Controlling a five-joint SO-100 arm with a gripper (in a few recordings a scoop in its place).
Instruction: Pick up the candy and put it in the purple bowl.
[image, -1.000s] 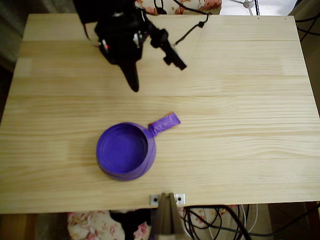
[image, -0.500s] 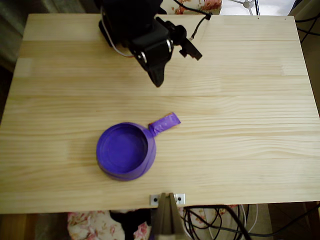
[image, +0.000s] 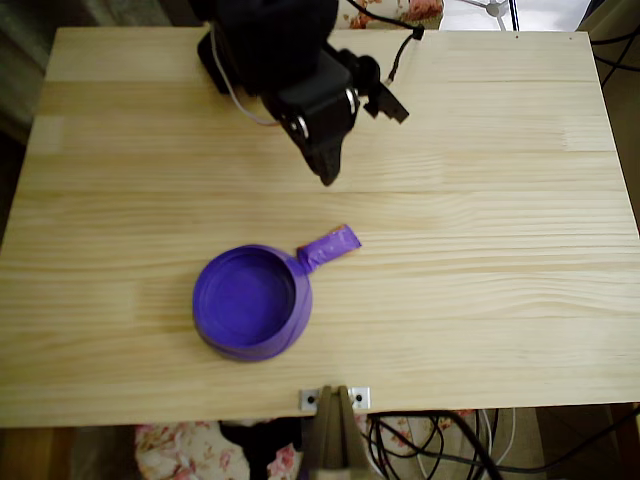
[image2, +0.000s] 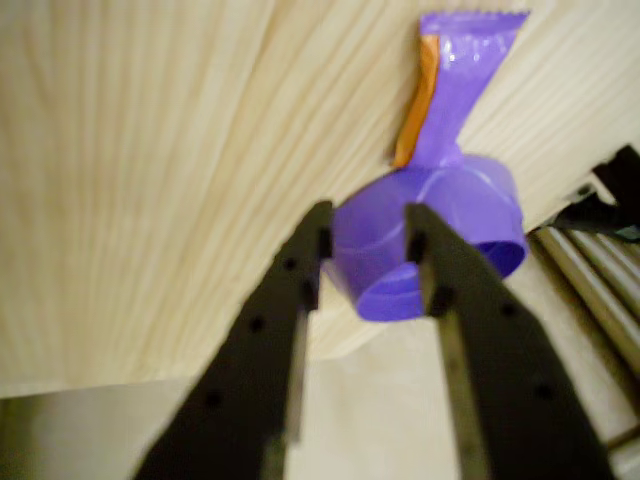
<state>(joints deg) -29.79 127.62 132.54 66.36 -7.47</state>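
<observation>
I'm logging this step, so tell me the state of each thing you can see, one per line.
Candy: lying on the table, one end touching the bowl's rim, not held.
Purple bowl: upright, nothing inside.
Gripper: open, holding nothing.
Table: bare wood.
</observation>
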